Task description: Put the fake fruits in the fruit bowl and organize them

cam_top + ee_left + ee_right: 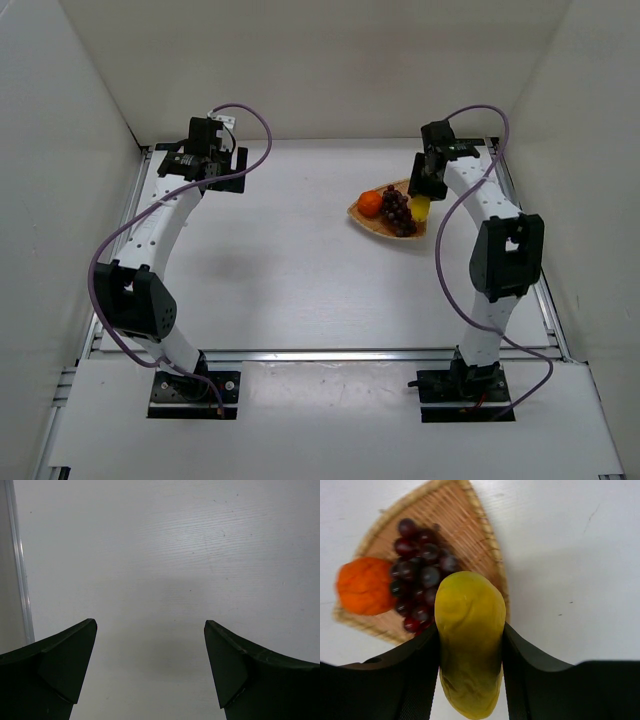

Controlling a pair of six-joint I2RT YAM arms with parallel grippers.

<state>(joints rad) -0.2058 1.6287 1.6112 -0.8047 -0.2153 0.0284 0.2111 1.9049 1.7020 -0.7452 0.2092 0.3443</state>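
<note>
The right jaws gripped the banana (470,640) by its sides, poised at the right rim of the basket (465,520), right of centre in the overhead view. Probably this was to lay it beside the grapes (417,570) and orange (365,585) lying inside (grapes in the middle). The left jaws stood wide above the tabletop (175,555) at upper left, seemingly kept clear.

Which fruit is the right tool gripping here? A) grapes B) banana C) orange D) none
B: the right tool is shut on the yellow banana, while the orange and grapes lie in the basket.
</note>
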